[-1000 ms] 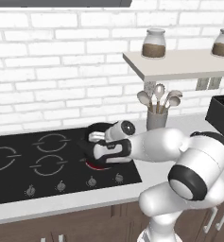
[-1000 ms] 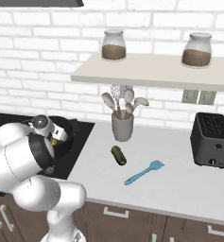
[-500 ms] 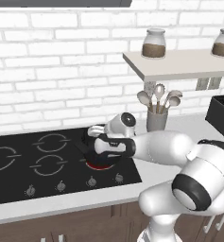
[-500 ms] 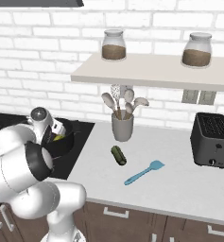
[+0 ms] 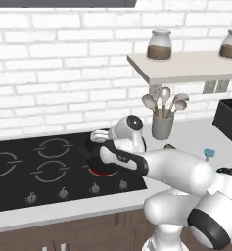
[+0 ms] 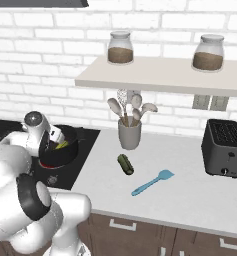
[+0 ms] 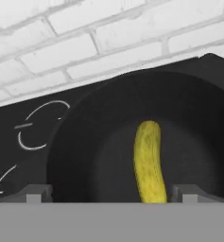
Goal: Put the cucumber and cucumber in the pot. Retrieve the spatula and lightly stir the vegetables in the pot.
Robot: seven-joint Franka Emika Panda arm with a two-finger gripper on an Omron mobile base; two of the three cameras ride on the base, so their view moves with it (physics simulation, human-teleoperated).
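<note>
Left base view: my arm reaches across the black glass hob (image 5: 34,166) as it did a second ago, so that my end effector (image 5: 99,142) still hangs over the small round black pot (image 5: 95,143) on the rear right burner. The grey cup of spoons (image 5: 162,125) stands on the bench (image 5: 196,139) just beyond.

Right base view: the yellow-green cucumber piece (image 6: 61,145) lies inside the pot (image 6: 60,155), below my wrist. The darker green cucumber piece (image 6: 125,164) rests on the pale bench (image 6: 190,195), in front of the spoon cup and well apart from the pot; the slim light-blue spatula (image 6: 152,182) lies just beside it, nearer the black toaster (image 6: 226,148).

Hand view: my end effector (image 7: 108,193) is released, finger tips spread wide with nothing between them; the yellow-green piece (image 7: 149,160) lies loose on the pot floor (image 7: 90,156).

Interpretation: the first vegetable appears delivered. The second piece, then the spatula and stirring, remain.
</note>
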